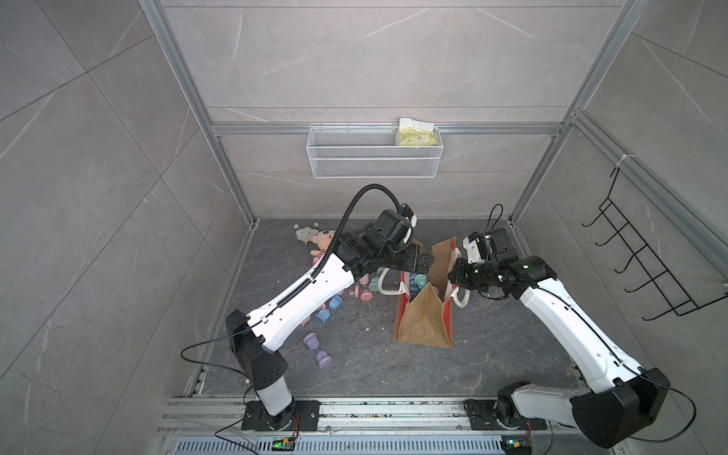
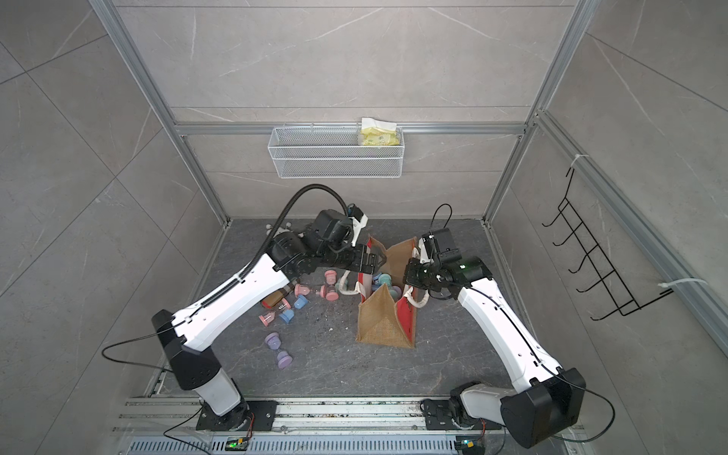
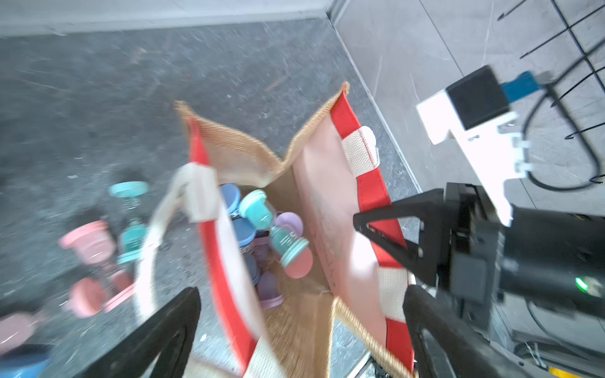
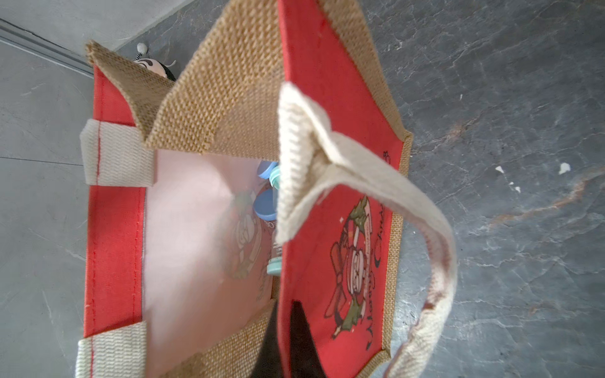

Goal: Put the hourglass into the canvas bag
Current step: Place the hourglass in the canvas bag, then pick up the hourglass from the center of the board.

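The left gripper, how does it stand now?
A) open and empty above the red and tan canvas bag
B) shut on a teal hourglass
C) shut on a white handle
A: the left gripper has its black fingers wide apart above the red and tan canvas bag, nothing held.

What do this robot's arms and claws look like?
Both arms are white shells with black joints. The left arm carries a ribbed black hose, the right arm a thin black cable and a green light by the wrist. The left claw and right claw have black triangular fingers.
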